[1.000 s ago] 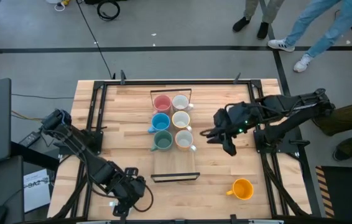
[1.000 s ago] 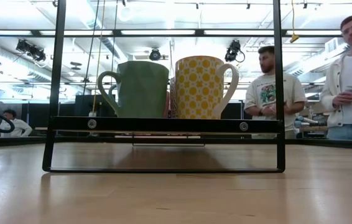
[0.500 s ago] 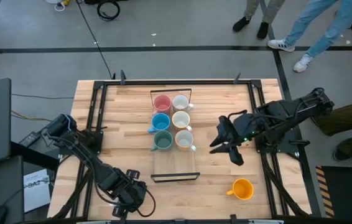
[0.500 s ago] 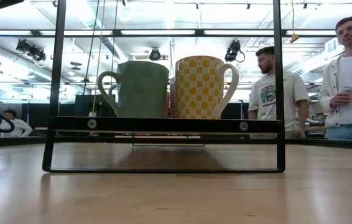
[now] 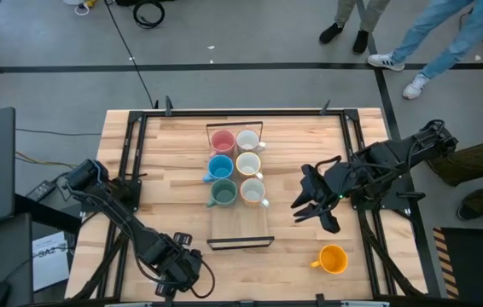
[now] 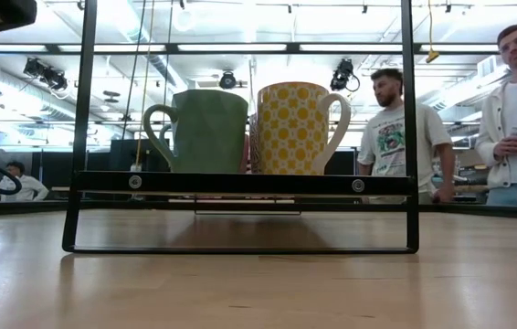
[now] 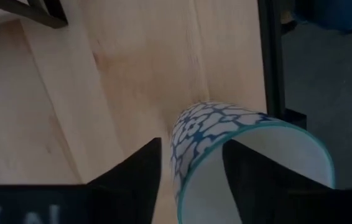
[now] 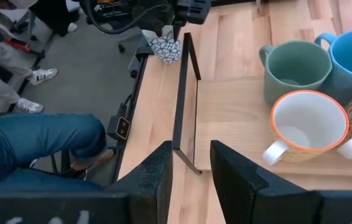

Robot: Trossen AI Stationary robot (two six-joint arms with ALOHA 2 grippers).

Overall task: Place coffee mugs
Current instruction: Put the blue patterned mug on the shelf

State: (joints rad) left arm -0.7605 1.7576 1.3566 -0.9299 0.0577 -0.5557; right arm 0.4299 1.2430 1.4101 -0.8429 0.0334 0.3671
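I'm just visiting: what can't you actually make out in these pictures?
- High view: the patterned mug at the left gripper is hidden under that arm; the left wrist view cuts it off at the picture's edge.
- Low view: the teal mug and the yellow-patterned mug hide the other tray mugs behind them.
- Low view: the orange mug is out of frame.
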